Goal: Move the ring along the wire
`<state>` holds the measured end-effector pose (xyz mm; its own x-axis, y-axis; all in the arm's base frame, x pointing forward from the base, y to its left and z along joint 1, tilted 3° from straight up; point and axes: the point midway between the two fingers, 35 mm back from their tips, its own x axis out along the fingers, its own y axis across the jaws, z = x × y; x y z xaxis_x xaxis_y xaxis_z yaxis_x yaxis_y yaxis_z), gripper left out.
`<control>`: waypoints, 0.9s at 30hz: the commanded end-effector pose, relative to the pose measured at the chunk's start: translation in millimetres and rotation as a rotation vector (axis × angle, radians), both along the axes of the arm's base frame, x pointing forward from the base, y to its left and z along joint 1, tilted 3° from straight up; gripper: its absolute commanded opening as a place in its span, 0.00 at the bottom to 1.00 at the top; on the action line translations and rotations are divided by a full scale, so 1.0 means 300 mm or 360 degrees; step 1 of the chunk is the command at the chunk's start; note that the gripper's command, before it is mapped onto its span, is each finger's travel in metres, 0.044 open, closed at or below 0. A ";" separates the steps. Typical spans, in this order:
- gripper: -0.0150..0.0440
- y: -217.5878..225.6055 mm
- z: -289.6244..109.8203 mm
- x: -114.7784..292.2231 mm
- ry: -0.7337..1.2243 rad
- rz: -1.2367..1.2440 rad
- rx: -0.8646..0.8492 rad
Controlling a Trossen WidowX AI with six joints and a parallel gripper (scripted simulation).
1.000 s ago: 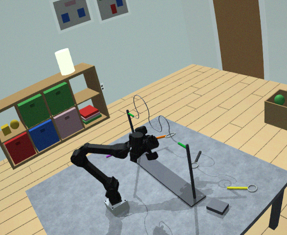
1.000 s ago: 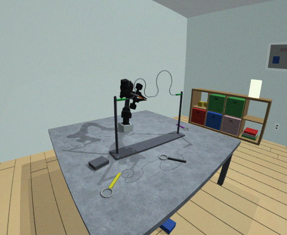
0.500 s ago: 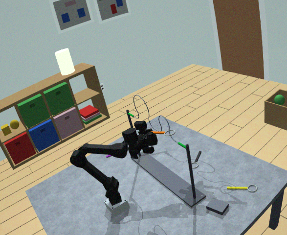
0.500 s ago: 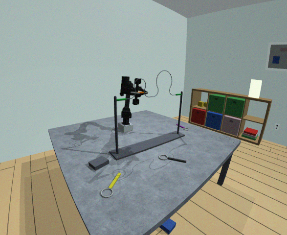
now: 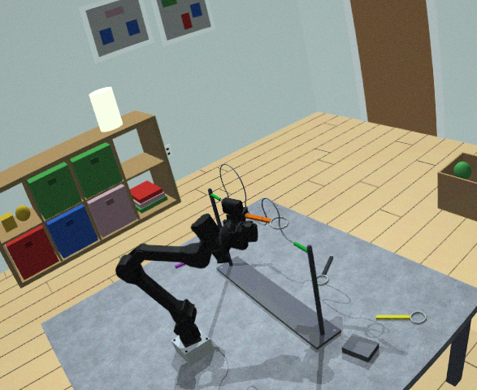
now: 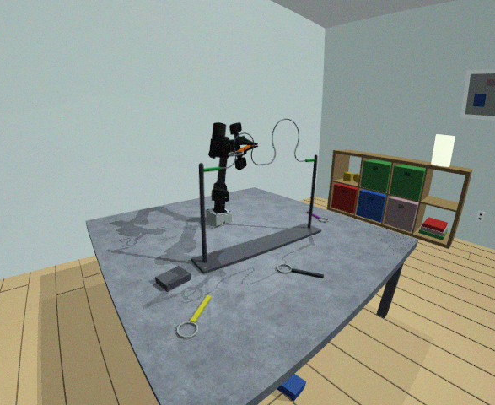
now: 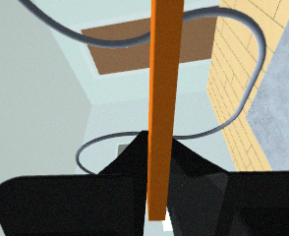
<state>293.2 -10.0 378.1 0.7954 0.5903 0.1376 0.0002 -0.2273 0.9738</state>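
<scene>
Matt orange handle (image 7: 161, 113), mottled grey table (image 5: 397, 268), plank floor (image 5: 356, 155)

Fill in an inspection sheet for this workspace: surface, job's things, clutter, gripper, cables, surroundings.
Surface: grey mottled table, dark base plate with two posts.
Job's things: orange-handled ring held up along the thin grey wire, between the green ends; contact with the wire cannot be judged.
Clutter: yellow-handled ring, dark-handled ring, purple-handled ring, small dark block.
Gripper: black parallel-jaw gripper shut on the orange handle.
Cables: nothing seen.
Surroundings: wooden shelf with coloured bins, wooden crate of green balls.
</scene>
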 end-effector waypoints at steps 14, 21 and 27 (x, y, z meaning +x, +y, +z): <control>0.00 -0.022 0.057 0.002 -0.0006 -0.0003 -0.0013; 0.00 -0.021 0.042 0.002 -0.0025 -0.0007 -0.0172; 0.00 -0.019 0.024 0.002 -0.0042 -0.0010 -0.0318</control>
